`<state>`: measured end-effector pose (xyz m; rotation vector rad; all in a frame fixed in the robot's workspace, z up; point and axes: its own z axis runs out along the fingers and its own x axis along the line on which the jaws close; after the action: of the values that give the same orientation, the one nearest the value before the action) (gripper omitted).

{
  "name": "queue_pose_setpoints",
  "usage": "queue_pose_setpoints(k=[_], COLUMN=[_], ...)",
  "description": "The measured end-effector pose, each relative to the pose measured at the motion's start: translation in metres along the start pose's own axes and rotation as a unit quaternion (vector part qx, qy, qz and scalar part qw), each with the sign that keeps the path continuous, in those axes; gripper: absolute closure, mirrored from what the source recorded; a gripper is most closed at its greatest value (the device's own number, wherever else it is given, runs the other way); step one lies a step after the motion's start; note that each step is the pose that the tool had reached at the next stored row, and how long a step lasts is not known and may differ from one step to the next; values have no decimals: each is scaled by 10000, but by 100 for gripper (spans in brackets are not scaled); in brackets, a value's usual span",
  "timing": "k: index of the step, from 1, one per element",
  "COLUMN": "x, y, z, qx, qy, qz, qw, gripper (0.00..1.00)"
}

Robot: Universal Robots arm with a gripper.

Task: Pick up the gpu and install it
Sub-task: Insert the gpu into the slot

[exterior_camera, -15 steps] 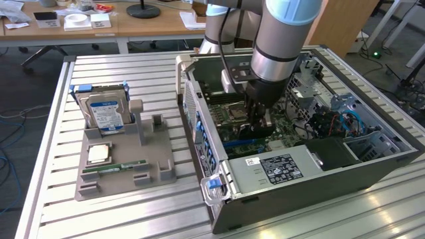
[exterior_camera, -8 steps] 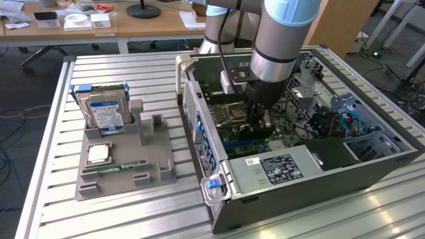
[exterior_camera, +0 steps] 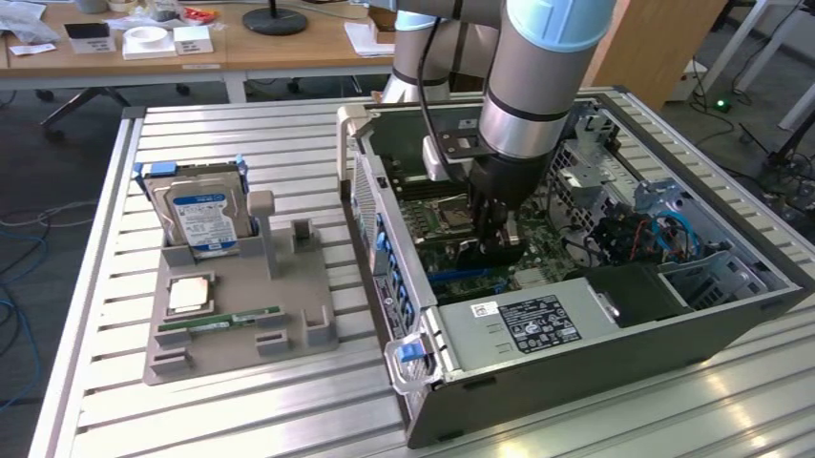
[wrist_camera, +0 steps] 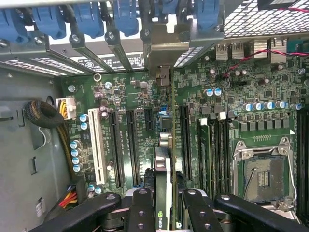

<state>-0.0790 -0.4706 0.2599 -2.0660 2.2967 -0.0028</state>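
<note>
Exterior view: a grey and pale-blue robot arm [exterior_camera: 548, 67] reaches down into an open computer case [exterior_camera: 574, 391] lying on its side on a slatted metal table [exterior_camera: 255, 410]. Its black pincer [exterior_camera: 491, 243] sits low over the green motherboard [exterior_camera: 433, 205], near the middle of the case. A boxy power supply [exterior_camera: 535, 320] lies close by, towards the camera; its black label carries white print too small to read. At the exterior view's left, well apart from the case, a grey holder [exterior_camera: 242, 348] carries an upright hard drive [exterior_camera: 204, 215] with a blue-and-white label, a square silver processor chip [exterior_camera: 191, 294] and a narrow green memory stick [exterior_camera: 236, 321] lying flat.

Wrist view: the pincer [wrist_camera: 166, 212] is pinching the gpu [wrist_camera: 163, 166], one black finger [wrist_camera: 141, 208] on each side of the card. The card is seen edge-on, standing over the motherboard [wrist_camera: 203, 96] among long black expansion slots [wrist_camera: 118, 145], with a white slot [wrist_camera: 96, 142] further off to one side. Its silver end bracket [wrist_camera: 161, 50] reaches the case's rear wall beneath a row of blue plastic latches [wrist_camera: 91, 19]. Whether the card is fully seated cannot be told. Between the fingers a small Nvidia logo [wrist_camera: 161, 221] shows. An empty processor socket [wrist_camera: 263, 176] and a sleeved cable bundle [wrist_camera: 46, 113] flank the slots.
</note>
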Motion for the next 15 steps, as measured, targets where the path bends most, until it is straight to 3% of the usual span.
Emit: queue_pose_setpoints(k=[15], x=[6], y=[47], z=[1], qx=[1], qy=[7], qz=[-1], qw=[10000], gripper=[73])
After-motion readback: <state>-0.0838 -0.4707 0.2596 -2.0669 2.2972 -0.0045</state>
